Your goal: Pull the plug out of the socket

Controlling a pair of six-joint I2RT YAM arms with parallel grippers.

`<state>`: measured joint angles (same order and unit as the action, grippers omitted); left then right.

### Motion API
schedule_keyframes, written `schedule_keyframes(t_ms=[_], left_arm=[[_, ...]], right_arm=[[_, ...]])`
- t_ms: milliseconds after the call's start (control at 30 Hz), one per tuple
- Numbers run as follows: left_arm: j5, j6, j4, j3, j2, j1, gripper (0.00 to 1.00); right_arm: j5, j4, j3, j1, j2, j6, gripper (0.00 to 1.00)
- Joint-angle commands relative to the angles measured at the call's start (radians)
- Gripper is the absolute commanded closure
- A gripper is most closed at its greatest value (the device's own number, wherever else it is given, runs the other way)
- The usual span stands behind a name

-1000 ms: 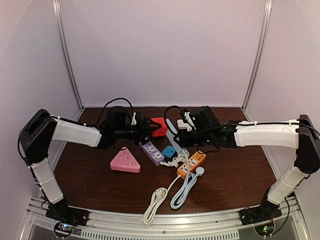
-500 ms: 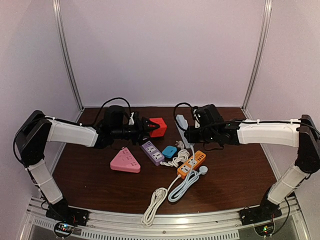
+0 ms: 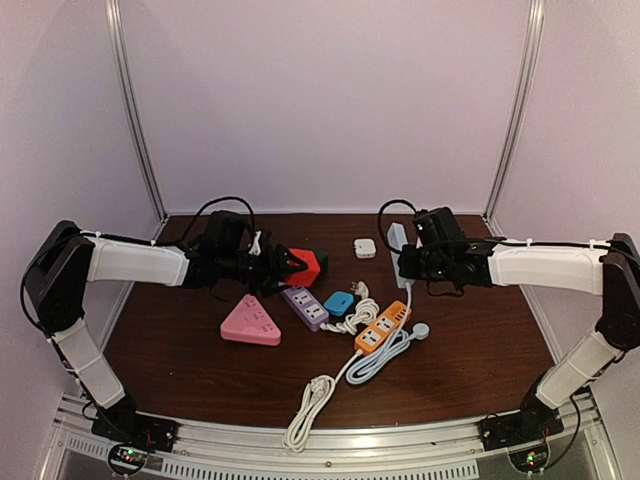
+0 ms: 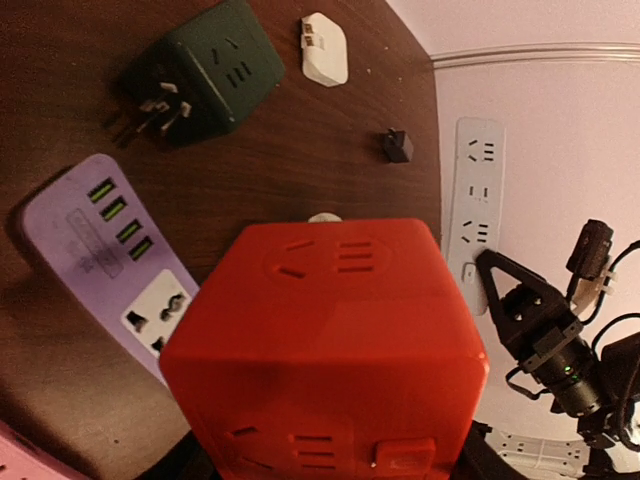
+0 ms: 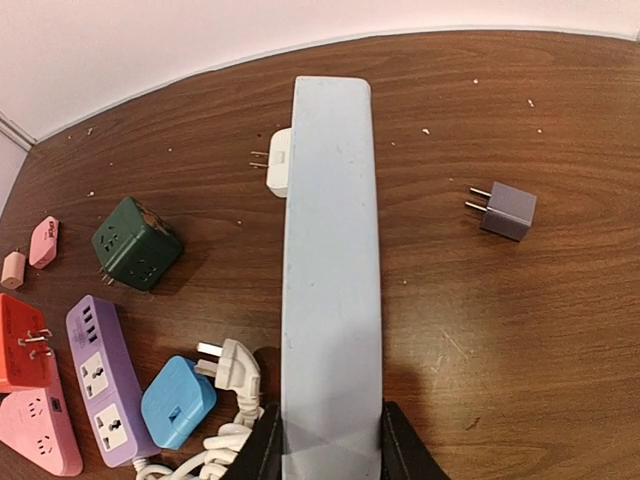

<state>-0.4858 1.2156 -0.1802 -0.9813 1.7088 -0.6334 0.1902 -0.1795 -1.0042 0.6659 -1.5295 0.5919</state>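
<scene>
My left gripper (image 3: 288,266) is shut on a red cube plug adaptor (image 3: 304,266), which fills the left wrist view (image 4: 330,330); only dark finger edges show at its lower corners. Its pins show in the right wrist view (image 5: 22,345). My right gripper (image 3: 405,262) is shut on a pale blue-white socket strip (image 3: 399,247), its jaws clamping the strip's near end (image 5: 330,250). The cube and the strip are apart, with a wide gap of table between them. The strip's socket face shows in the left wrist view (image 4: 477,200).
On the table lie a white adapter (image 3: 365,247), a purple strip (image 3: 305,307), a pink triangular socket (image 3: 250,322), a blue cube (image 3: 339,302), an orange strip (image 3: 383,328) and white cables (image 3: 312,400). A green cube (image 5: 135,255) and a grey plug (image 5: 508,210) lie further back.
The red cube and the strip were joined at the centre a second ago. They have come apart: the right gripper carried the strip right, and the left drew the cube slightly left.
</scene>
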Motion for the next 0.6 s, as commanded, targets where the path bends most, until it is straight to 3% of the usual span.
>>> schedule_keyframes(t_ms=[0, 100, 300, 567], left_arm=[[0.097, -0.238, 0.296, -0.082, -0.077, 0.058, 0.94], [0.199, -0.343, 0.468, -0.111, -0.113, 0.089, 0.94], [0.307, -0.430, 0.625, -0.074, -0.182, 0.156, 0.94], [0.315, -0.444, 0.620, 0.061, -0.266, 0.277, 0.93]], right_arm=[[-0.104, 0.099, 0.079, -0.083, 0.074, 0.046, 0.97], [-0.160, 0.142, 0.141, -0.128, 0.107, 0.066, 0.96], [-0.243, 0.219, 0.254, -0.201, 0.165, 0.109, 0.95], [-0.287, 0.283, 0.382, -0.292, 0.233, 0.146, 0.94]])
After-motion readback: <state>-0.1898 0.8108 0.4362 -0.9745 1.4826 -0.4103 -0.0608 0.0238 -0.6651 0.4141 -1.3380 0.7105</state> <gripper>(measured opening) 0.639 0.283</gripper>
